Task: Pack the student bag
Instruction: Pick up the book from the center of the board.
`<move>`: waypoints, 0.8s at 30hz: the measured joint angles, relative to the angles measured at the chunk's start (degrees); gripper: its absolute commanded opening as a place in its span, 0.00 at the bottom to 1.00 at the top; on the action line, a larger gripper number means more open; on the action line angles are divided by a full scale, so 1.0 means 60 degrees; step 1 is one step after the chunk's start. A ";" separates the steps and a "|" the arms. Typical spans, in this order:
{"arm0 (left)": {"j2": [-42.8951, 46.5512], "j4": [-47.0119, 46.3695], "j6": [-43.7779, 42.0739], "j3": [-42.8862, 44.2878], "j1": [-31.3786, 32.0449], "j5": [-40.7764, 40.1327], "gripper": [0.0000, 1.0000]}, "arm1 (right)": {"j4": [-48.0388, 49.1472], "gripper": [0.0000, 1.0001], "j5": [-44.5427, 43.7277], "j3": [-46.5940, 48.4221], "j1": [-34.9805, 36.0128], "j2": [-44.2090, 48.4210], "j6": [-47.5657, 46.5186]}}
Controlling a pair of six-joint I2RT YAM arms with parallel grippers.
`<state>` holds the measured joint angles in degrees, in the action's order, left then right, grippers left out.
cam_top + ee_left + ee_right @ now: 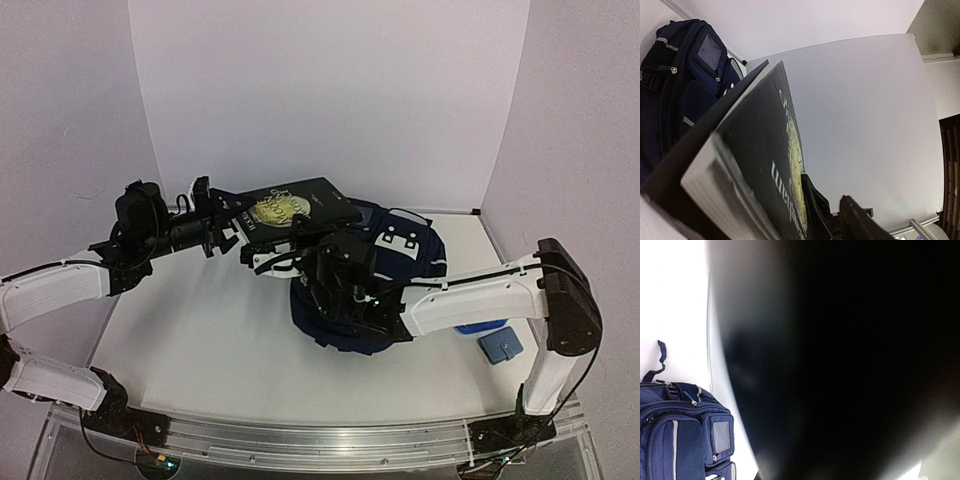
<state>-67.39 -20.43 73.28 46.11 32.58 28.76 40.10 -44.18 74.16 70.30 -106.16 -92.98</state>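
**A:** What does the overhead camera give that the wrist cameras don't?

**B:** Both arms at once. The student bag (405,255) lies on the bench (200,340), right of centre, and the right forearm crosses its near side. A black book (295,205) with a gold emblem is tilted in the air over the bag's left end. A small blue pouch (500,346) sits on the bench near the right arm's base.

**A:** And the wrist cameras?

**B:** The left one sees the book almost edge-on, with its page block and white lettering. Beyond it is the clear window pocket (710,50) on the bag. The right one is mostly a dark blur, with the bag in its lower left corner.

**A:** How are the arms posed?

**B:** The left arm reaches in from the left with its wrist raised. The left end effector (218,222) straddles the book's left edge, one finger (815,200) beside the cover. Whether it squeezes, I cannot tell. The right arm stretches left over the bag. The right end effector (258,255) is at the book's near edge, jaws nearly together, apparently clamped on it.
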 measured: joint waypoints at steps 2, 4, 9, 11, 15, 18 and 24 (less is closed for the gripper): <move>-0.0086 0.0019 0.0011 0.0000 0.0000 -0.0053 0.27 | 0.0281 0.31 -0.0005 -0.0178 0.0102 -0.0027 -0.0163; -0.0095 0.0152 -0.0051 0.0000 0.0000 -0.0106 0.12 | 0.0468 0.43 -0.0014 -0.0330 0.0179 -0.0039 -0.0237; -0.0066 0.0758 -0.0521 0.0022 0.0064 -0.0221 0.00 | -0.0607 0.85 0.0032 -0.0747 0.0238 0.0269 0.0804; -0.0066 0.1225 -0.0764 0.0022 0.0048 -0.0345 0.00 | -0.2213 0.97 0.0237 -0.0770 0.0237 0.0718 0.2006; -0.0049 0.2146 -0.1480 0.0022 -0.0106 -0.0510 0.00 | -0.7385 0.98 0.2385 0.0234 0.0012 0.1904 0.5201; 0.0073 0.2604 -0.2029 0.0010 -0.0265 -0.0503 0.00 | -1.0508 0.98 0.5500 0.1661 -0.0718 0.2493 0.7568; 0.0372 0.2634 -0.3032 -0.0004 -0.0484 0.0514 0.00 | -1.3123 0.98 1.1398 0.2982 -0.4354 0.3379 1.1217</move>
<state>-65.16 -4.62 55.09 46.09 29.67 31.84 -38.64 24.20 92.05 44.17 -85.88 -25.68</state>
